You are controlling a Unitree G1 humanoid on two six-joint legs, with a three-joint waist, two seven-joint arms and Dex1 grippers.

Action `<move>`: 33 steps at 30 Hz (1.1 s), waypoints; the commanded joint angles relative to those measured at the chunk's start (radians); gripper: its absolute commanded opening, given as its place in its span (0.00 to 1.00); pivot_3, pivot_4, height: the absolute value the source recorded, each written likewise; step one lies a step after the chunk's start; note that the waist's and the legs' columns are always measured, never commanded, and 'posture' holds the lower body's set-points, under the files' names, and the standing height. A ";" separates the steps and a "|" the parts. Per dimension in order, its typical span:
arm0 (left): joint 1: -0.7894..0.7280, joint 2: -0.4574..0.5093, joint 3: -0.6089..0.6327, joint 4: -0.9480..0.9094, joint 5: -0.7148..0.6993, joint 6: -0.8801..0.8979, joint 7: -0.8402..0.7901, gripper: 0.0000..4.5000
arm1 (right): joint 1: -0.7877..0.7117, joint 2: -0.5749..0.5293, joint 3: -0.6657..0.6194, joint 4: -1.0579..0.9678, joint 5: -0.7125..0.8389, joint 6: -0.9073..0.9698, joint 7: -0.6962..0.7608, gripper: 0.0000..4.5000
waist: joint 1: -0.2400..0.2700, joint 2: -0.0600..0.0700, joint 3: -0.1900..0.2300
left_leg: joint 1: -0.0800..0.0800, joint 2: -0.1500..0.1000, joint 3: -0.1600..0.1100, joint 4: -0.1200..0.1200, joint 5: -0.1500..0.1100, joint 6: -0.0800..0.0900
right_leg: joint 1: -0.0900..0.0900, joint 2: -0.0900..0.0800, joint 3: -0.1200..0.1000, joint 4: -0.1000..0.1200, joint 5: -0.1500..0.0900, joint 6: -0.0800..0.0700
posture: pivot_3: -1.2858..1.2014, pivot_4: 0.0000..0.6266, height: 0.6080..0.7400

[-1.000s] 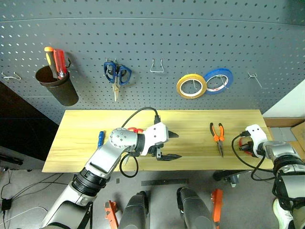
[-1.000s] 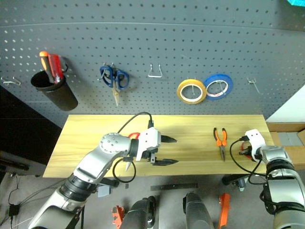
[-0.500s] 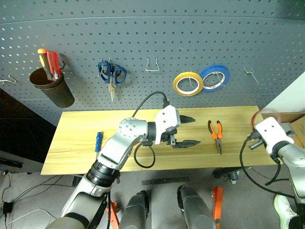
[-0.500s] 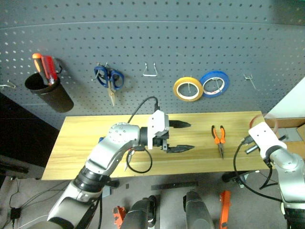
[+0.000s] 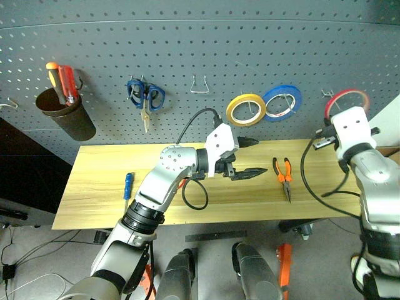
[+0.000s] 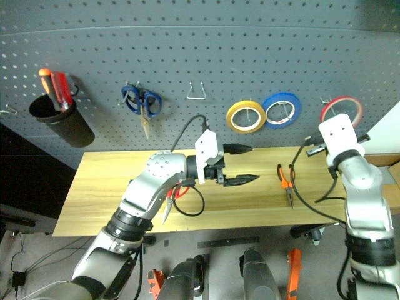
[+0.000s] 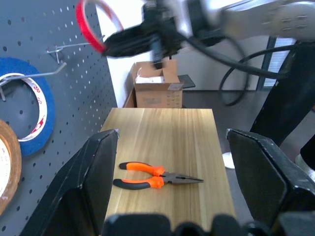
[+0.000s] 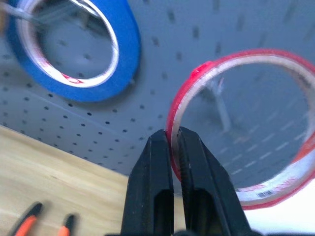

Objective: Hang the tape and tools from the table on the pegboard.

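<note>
Four items wait to be hung, and the first is now at the pegboard (image 5: pixel 187 50), the dark grey perforated panel rising behind the table (image 5: pixel 100 187). On that long pale wooden top, the orange-and-black pliers (image 5: pixel 285 177) lie near the right end, well apart from the blue-handled screwdriver (image 5: pixel 128 184) near the left end; the red-handled scissors (image 6: pixel 177 195) lie at mid-table, partly hidden under the left arm. Above the table's right end, the right gripper (image 8: pixel 173 147) is clamped on the rim of the thin red tape ring (image 5: pixel 345 102), holding it up in front of the panel beside a bare metal hook (image 7: pixel 64 47), just right of the hung blue tape roll (image 5: pixel 282 103) and yellow tape roll (image 5: pixel 248 110). Whether the ring has caught the hook yet cannot be told. The left gripper (image 5: pixel 247 158) hovers empty over mid-table, fingers spread wide and pointing toward the pliers. The step in hand appears to be hanging the tape. The next move likely calls for threading the ring's opening over the hook's tip, settling it, then unclamping without dragging it off.
</note>
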 commanded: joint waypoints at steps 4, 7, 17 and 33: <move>-0.027 -0.033 0.040 -0.020 -0.029 -0.002 0.037 0.84 | -0.075 0.021 -0.045 0.148 0.082 -0.102 -0.011 0.01 | 0.002 0.000 0.000 | -0.001 0.000 -0.001 0.000 0.000 0.000 | 0.000 0.000 -0.001 0.000 0.000 0.000 | 0.45 0.47 1.00; -0.040 -0.064 0.068 -0.024 -0.054 0.015 0.067 0.84 | -0.038 0.047 -0.042 0.103 0.106 -0.090 -0.018 0.05 | 0.003 0.000 0.000 | -0.004 0.000 -0.001 0.000 0.000 0.000 | -0.003 0.000 -0.002 0.001 0.000 0.000 | 0.45 0.47 1.00; -0.017 0.004 0.096 0.033 0.002 -0.012 0.099 0.84 | 0.292 0.183 0.030 -0.331 0.150 0.175 -0.078 0.76 | 0.003 0.000 0.000 | -0.006 0.000 -0.005 0.001 0.000 0.000 | -0.006 0.000 -0.002 0.003 0.000 0.000 | 0.45 0.47 1.00; 0.036 0.133 0.067 0.059 0.072 -0.075 0.027 0.84 | -0.069 0.341 0.039 0.248 0.115 0.470 -0.284 0.99 | 0.005 0.000 0.000 | -0.009 0.000 -0.004 0.011 0.001 0.000 | -0.010 0.001 -0.001 0.014 0.001 -0.002 | 0.46 0.45 1.00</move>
